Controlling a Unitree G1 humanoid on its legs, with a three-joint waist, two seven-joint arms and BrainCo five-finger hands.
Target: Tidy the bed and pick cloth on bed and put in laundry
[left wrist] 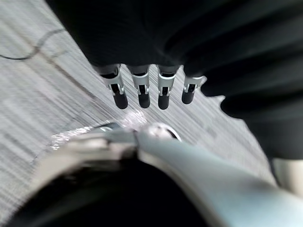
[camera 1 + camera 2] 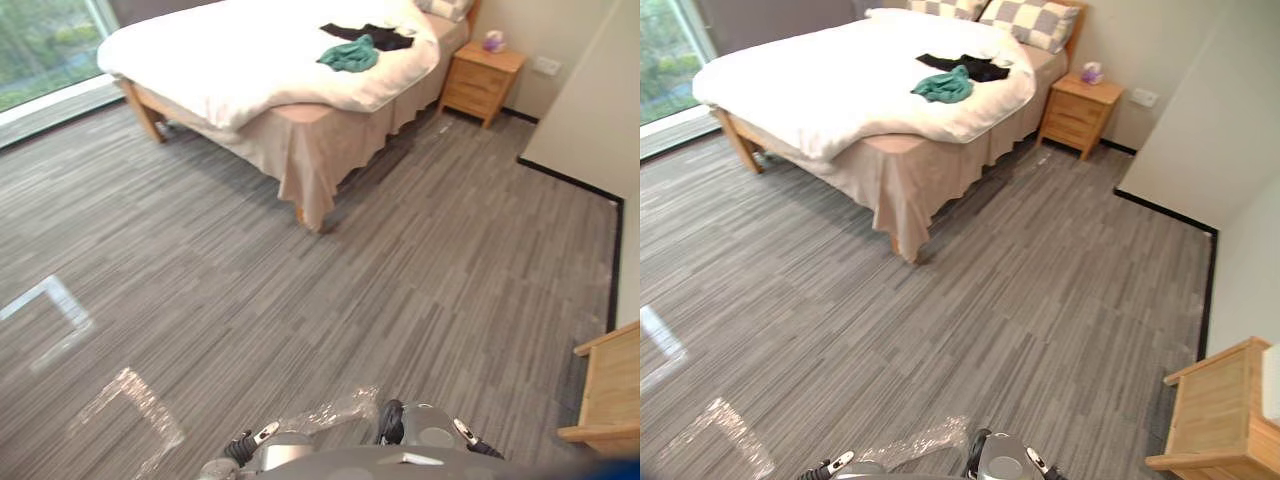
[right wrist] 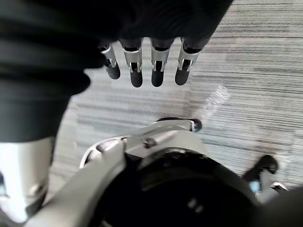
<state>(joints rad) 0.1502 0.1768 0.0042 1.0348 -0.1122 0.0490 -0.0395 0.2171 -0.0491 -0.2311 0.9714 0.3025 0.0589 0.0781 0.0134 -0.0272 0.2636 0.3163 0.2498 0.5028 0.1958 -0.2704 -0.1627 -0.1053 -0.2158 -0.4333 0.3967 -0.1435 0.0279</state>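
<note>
While cloth (image 2: 350, 55) lies on bed (image 2: 230, 60), left hand (image 1: 143, 91) and right hand (image 3: 136, 71) fingers hang slack.

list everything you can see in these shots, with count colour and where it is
bed: one, white duvet over a beige skirt and wooden frame, far side of the room
teal cloth: one, bunched on the duvet
black cloth: one, on the duvet just behind the teal cloth
pillows: two, grey and white checked, at the head of the bed
nightstand: one, light wood, beside the bed's head
small item: one, purplish, on top of the nightstand
wooden furniture: one piece, light wood, near right edge
window: one, far left
floor: grey striped carpet
left hand: fingers straight, holding nothing, above the floor
right hand: same
</note>
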